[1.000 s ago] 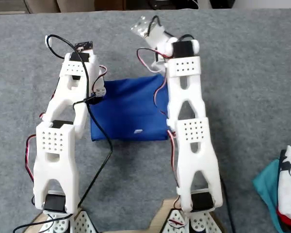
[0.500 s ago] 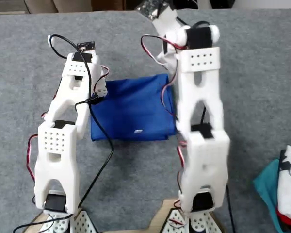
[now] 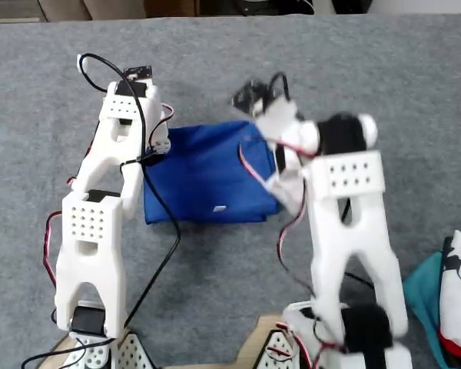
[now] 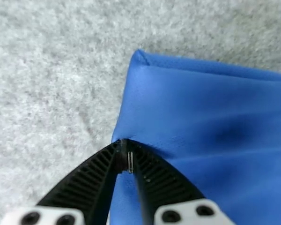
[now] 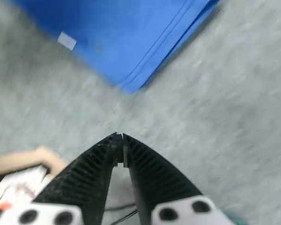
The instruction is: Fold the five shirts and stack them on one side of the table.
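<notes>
Shows, at left, the left claw with its tips drawn together on the left edge of the blue shirt, near one of its corners. Seems to pinch the hem, judging by the creases fanning out from the tips, though hard to confirm from the wrist view.

Centre: blue shirt folded to a compact rectangle, flat on the grey bench between the two arms. Small pale tag on its near part; layered edges lined up at the right-hand corner.

Right of centre: right claw closed on nothing, over bare bench just beside that corner of the shirt and apart from the cloth.

Far right: stack of folded shirts in teal, black, white and red, at the edge of the high view, well apart from the blue one.

Step in hand, by judgement: finishing off the blue shirt, with the fold apparently complete and a stack already begun at far right. Next move calls for shifting the folded shirt to its stacking side in a low, level drag, so that the layers do not spring open. Then calls for letting go of the hem.
</notes>
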### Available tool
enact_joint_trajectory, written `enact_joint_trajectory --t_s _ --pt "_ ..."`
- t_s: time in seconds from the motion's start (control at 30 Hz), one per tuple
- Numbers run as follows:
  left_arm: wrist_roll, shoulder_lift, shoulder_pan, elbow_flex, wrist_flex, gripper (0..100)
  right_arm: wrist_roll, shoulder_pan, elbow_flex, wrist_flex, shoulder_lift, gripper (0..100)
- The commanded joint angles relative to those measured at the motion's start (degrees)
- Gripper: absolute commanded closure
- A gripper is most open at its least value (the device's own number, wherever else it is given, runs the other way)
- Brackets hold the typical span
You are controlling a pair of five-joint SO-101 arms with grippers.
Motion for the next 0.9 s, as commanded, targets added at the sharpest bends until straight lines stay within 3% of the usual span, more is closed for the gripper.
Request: enact_joint_trajectory --t_s 0.0,0.07,0.17,0.4,0.47,0.7,0.87 --pt "0.18 -2.59 0.44 -4.66 3.34 98 -0.62 -0.75 10.33 0.53 -7.6 99.1" --pt "0.18 -2.68 0.53 -5.45 4.4 98 -1.67 -0.75 13.23 0.53 -9.63 99.2" --pt "0.18 -3.03 0.7 -5.63 5.1 98 -9.93 -0.75 14.46 -0.35 -10.07 99.1" --pt "-0.97 -3.03 1.49 -9.85 9.58 96 -46.59 -1.19 16.48 -10.37 -10.07 99.0" --pt "-1.41 -3.03 1.32 -12.04 11.6 92 -53.36 -2.42 16.48 -13.89 -10.07 98.0" --pt "-1.67 -2.95 0.88 -13.19 12.4 81 -68.4 -8.22 16.48 -16.7 -8.57 74.7" --pt "-1.67 -2.95 0.88 -13.19 12.4 81 -80.44 -10.51 16.22 -20.84 -1.71 72.1"
